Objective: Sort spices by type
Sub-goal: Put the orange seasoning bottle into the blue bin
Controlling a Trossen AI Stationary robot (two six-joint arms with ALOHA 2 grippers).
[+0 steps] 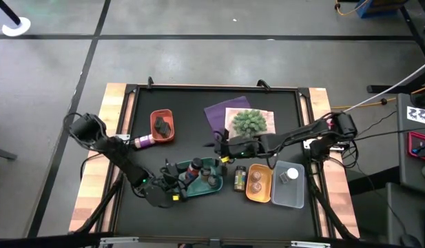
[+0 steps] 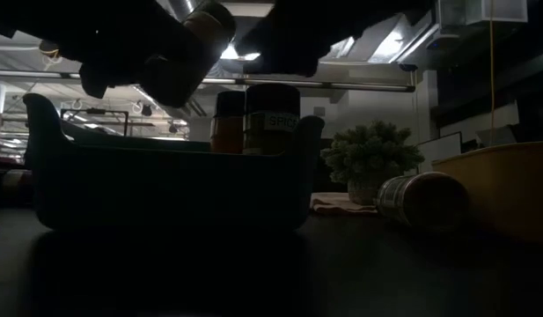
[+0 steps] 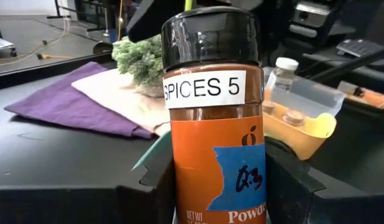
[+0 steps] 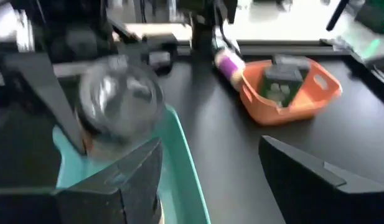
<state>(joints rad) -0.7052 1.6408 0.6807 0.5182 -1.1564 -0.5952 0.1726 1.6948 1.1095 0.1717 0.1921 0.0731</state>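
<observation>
My left gripper [image 1: 176, 180] is at the near-left end of the teal tray [image 1: 198, 189] and is shut on a brown-orange jar [image 3: 213, 124] with a black cap and a "SPICES 5" label. In the low view this jar [image 2: 187, 53] shows tilted above the tray's rim [image 2: 165, 185]. Other jars [image 1: 202, 171] stand inside the teal tray. My right gripper [image 1: 215, 146] hovers open over the tray's far-right side, its fingers [image 4: 117, 180] touching nothing, and its wrist view is blurred. My left gripper pinches the jar's lower body [image 3: 185, 186] between its two fingers [image 3: 148, 193], which lie across the jar on either side. It comes from the table's near-left side. The jar is cap-end up, tilted, and lifted above the teal tray.
An orange-red tray [image 1: 162, 126] with dark lumps sits far left, with a purple-labelled jar [image 1: 144, 141] beside it. A green plant [image 1: 250, 122] stands on cloths. To the right are a lying jar [image 1: 239, 178], a yellow tray [image 1: 259, 184] with jars and a clear tray [image 1: 289, 187] with a white-capped jar.
</observation>
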